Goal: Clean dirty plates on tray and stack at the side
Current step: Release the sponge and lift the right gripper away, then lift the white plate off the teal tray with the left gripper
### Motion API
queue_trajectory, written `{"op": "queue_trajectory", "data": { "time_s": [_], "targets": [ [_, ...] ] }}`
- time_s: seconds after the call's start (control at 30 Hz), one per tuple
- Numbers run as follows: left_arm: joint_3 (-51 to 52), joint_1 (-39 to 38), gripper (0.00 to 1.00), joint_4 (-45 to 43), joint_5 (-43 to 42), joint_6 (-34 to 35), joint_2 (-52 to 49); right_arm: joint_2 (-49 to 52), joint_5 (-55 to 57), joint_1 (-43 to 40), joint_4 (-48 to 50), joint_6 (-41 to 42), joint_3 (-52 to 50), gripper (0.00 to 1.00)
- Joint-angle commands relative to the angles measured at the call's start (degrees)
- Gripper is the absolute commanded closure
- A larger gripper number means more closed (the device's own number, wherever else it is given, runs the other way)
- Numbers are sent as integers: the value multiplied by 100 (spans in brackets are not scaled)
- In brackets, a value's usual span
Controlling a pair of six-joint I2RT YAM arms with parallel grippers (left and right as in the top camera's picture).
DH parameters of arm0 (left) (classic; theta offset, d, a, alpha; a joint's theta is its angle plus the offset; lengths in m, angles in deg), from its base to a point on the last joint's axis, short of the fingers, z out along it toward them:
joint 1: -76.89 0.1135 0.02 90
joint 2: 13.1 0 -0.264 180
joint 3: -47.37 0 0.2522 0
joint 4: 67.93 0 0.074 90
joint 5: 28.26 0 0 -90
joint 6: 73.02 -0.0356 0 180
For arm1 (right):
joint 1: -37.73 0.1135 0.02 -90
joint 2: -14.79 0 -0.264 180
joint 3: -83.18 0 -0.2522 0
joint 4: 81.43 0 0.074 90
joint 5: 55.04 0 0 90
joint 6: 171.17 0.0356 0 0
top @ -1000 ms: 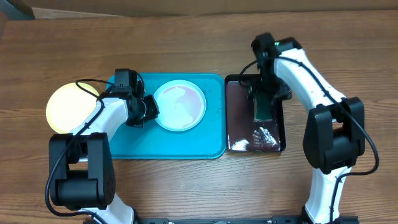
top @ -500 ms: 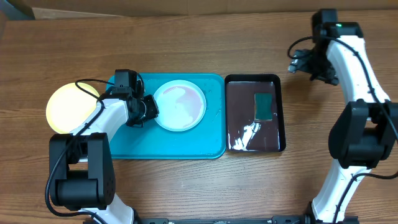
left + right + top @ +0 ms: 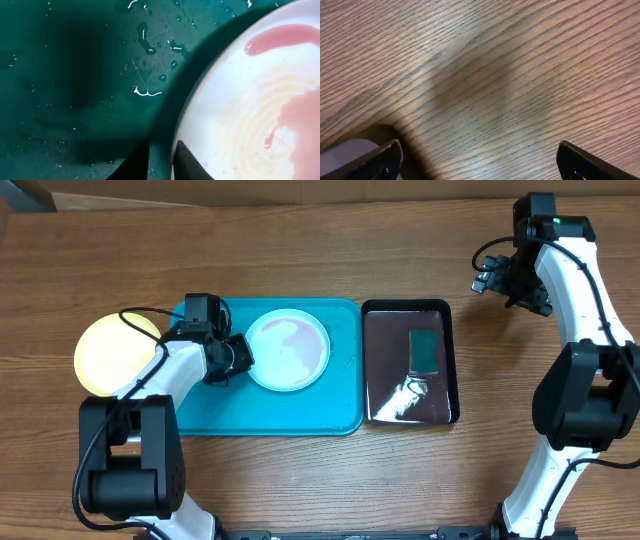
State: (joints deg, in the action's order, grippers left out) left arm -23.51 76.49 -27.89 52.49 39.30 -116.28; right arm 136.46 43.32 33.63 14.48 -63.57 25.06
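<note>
- The left tool [image 3: 238, 356] is still closing on the near-left rim of the white plate [image 3: 288, 350]. Its two dark fingers [image 3: 134, 166] stand close together, one on either side of the plate's edge.
- That white plate lies flat on the turquoise tray [image 3: 270, 412], a little above the tray's middle. Pink liquid [image 3: 280, 36] is smeared and pooled across its face.
- Around the plate, the tray surface is wet with scattered droplets [image 3: 145, 92].
- The yellow-green plate [image 3: 105, 352] sits on the worktop [image 3: 300, 240] just off the tray's left edge, partly under the left arm.
- The right tool [image 3: 479, 152] hangs released, fingers spread wide and empty, over bare wood at the far right, well apart from the tray.
- Just right of the tray is a glossy black pan [image 3: 385, 370], and a green sponge [image 3: 425, 350] lies in its upper right part.
</note>
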Motion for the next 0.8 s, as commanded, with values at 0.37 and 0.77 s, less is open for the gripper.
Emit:
{"op": "queue_trajectory", "data": {
  "time_s": [0.37, 0.77],
  "targets": [
    [-133, -39, 96, 444, 516, -157, -105, -144, 42, -15, 24, 44, 87, 0],
    [-2006, -39, 96, 2092, 861, -549, -92, -144, 42, -15, 26, 44, 87, 0]
  ]
}}
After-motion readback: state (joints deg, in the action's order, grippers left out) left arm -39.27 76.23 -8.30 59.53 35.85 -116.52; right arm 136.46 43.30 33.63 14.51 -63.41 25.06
